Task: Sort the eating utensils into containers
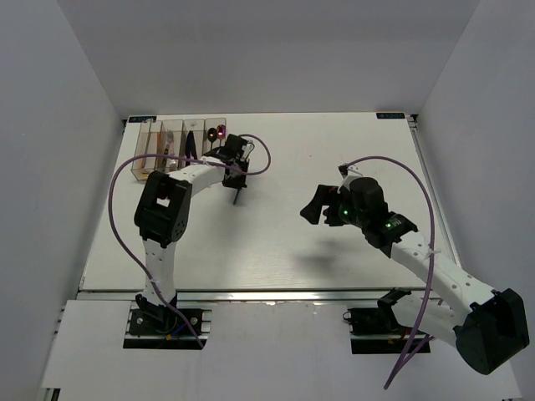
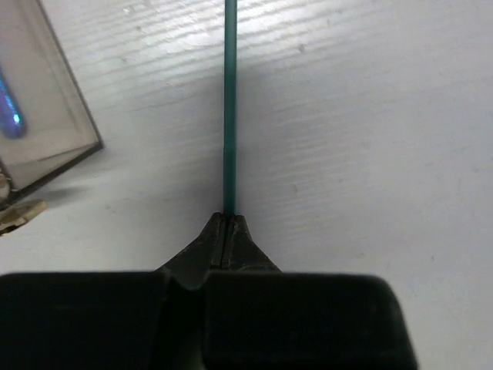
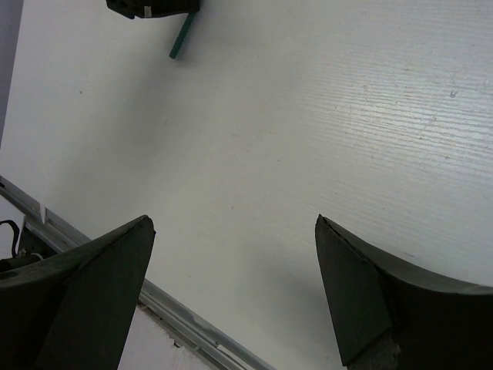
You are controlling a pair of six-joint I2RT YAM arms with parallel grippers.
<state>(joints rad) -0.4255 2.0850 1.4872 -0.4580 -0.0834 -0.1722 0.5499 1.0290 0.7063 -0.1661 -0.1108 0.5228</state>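
My left gripper is shut on one end of a thin green chopstick, which runs straight out from the fingertips just above the white table. The row of clear containers stands close by at the back left, and one corner shows in the left wrist view with a blue utensil inside. A pink-red piece sits at the rightmost bin. My right gripper hangs open over mid-table with nothing between its fingers. The chopstick tip appears far off in its view.
A metal rail marks the table's near edge below the right gripper. The purple cable of the left arm loops beside the containers. Grey walls enclose the table on three sides.
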